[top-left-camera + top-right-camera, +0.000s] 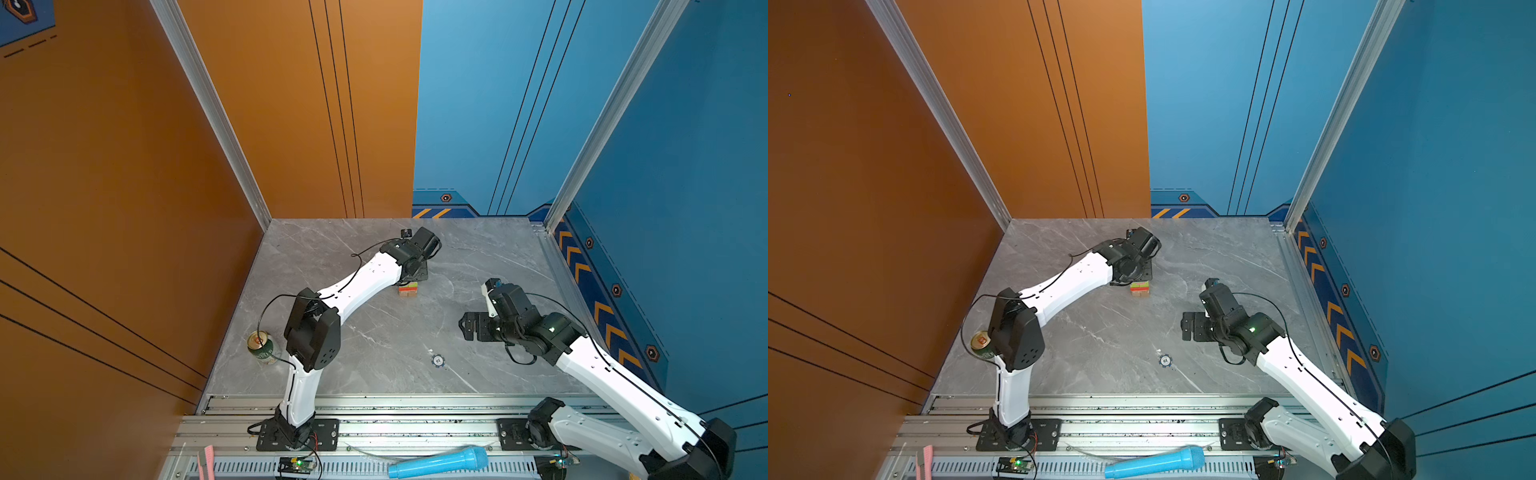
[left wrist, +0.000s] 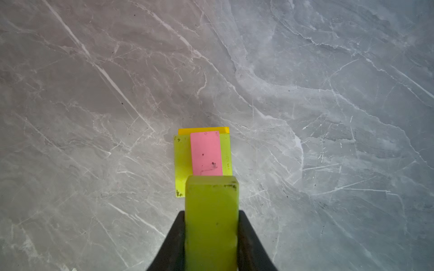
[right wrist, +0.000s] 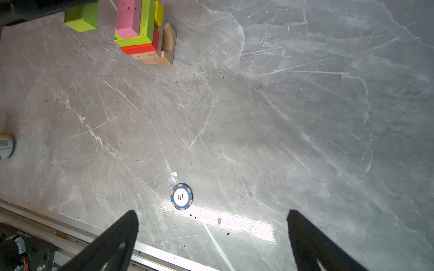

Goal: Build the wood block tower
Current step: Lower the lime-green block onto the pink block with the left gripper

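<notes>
Tower point(image 3: 141, 35) stands near our left gripper point(image 2: 211, 212), which pinches a lime green block point(image 2: 211, 234); our right gripper point(image 3: 212, 212) hangs spread by the chip point(image 3: 181, 196), can point(image 1: 262, 348) well apart.

Tower point(image 1: 408, 289): on the surface point(image 1: 374, 332), centre-rear, with the left hand point(image 2: 211, 212) holding a wood block point(image 2: 211, 225) close beside it. Poker chip point(image 1: 437, 360): in front of the tower, near the right hand point(image 3: 212, 211). Drink can point(image 1: 262, 348): front left edge, well apart from both.

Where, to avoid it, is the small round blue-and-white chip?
In both top views the chip lies front-centre on the grey table, nearest the right gripper.
</notes>
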